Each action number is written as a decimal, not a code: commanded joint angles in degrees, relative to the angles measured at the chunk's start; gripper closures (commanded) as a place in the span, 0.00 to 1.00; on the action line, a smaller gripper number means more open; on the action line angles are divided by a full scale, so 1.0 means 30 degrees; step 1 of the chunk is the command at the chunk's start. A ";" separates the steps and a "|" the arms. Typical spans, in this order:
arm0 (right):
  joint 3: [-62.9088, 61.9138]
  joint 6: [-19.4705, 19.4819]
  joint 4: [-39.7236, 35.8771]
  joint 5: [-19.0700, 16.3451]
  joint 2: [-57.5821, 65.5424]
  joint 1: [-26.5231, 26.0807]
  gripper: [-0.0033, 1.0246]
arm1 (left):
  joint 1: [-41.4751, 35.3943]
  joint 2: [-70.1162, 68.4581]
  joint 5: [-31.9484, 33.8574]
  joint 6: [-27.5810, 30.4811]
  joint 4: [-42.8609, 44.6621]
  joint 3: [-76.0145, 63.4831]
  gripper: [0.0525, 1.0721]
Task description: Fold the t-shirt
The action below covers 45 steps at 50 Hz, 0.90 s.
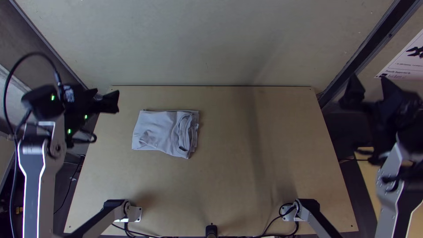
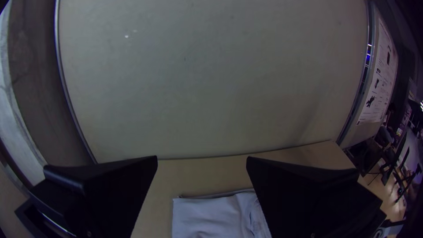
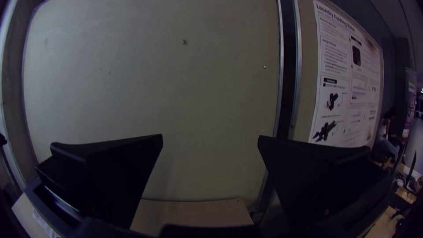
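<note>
The light grey t-shirt [image 1: 161, 131] lies folded into a compact packet on the table's left half, with layered, rumpled folds along its right side. Up and left of it, beyond the table's left edge, is my left gripper [image 1: 105, 102], raised and holding nothing. In the left wrist view the left gripper [image 2: 202, 164] stands open, and part of the shirt [image 2: 211, 216] shows between its fingers. My right gripper [image 1: 369, 88] is off the table's right side, far from the shirt. The right wrist view has the right gripper [image 3: 210, 137] open with nothing between its fingers.
The wooden table [image 1: 264, 167] has bare surface to the right of the shirt and below it. A pale wall panel [image 1: 211, 44] rises behind its far edge. Two small bracket arms [image 1: 128, 212] stand at the near edge, and a poster [image 3: 348, 79] hangs at the right.
</note>
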 commanded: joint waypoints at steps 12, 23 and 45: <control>-0.7624 -0.0952 0.2289 -0.0727 -0.5986 0.0164 0.04 | 0.0001 -0.7513 -0.0066 -0.0190 0.4662 -0.8204 0.05; -1.1520 -0.0307 0.3256 -0.0815 -0.9413 0.0750 0.04 | 0.0001 -1.1381 -0.0886 -0.0629 0.6801 -1.1925 0.05; -1.9928 -0.0278 0.3373 -0.0785 -1.7118 0.2098 0.04 | 0.0382 -1.8968 -0.1384 -0.0249 0.9936 -2.1359 0.05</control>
